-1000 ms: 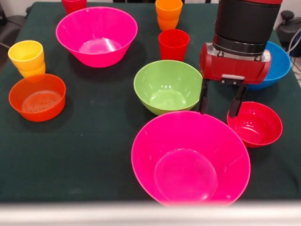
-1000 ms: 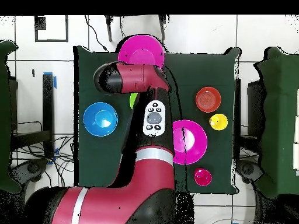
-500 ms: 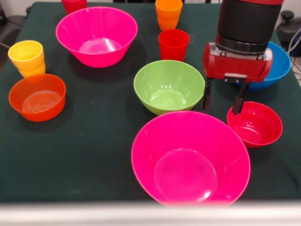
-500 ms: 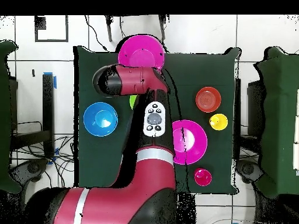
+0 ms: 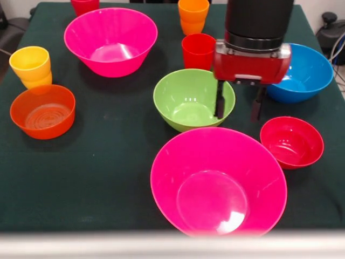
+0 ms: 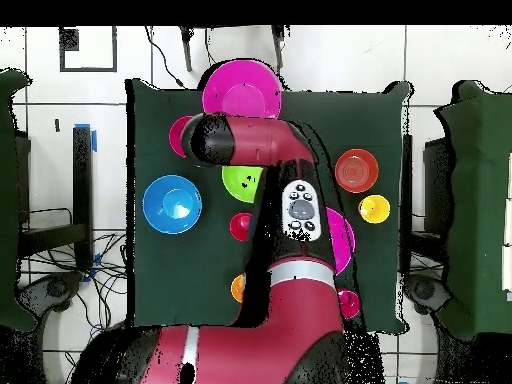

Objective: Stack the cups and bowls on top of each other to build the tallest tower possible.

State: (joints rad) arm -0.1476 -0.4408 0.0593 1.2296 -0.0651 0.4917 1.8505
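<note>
Gripper [image 5: 237,108] is spread open with nothing in it, hanging over the right rim of the lime-green bowl [image 5: 191,100]; its left finger [image 5: 219,100] shows against that bowl and the other against the cloth. From the front, a big hot-pink bowl [image 5: 218,181] sits nearest, small red bowl [image 5: 291,142] to its right, blue bowl [image 5: 302,73] behind that. Red cup [image 5: 198,51] and orange cups [image 5: 193,16] stand behind the green one. Second hot-pink bowl [image 5: 110,40] is far left, with yellow cups [image 5: 31,66] just beside the orange bowl [image 5: 42,111]. Nothing's piled into a tower, only nested cups.

Overhead, the arm [image 6: 265,215] crosses the dark tabletop [image 6: 380,120], hiding part of the green bowl [image 6: 238,182]. Blue bowl [image 6: 172,203] sits clear to its left.
</note>
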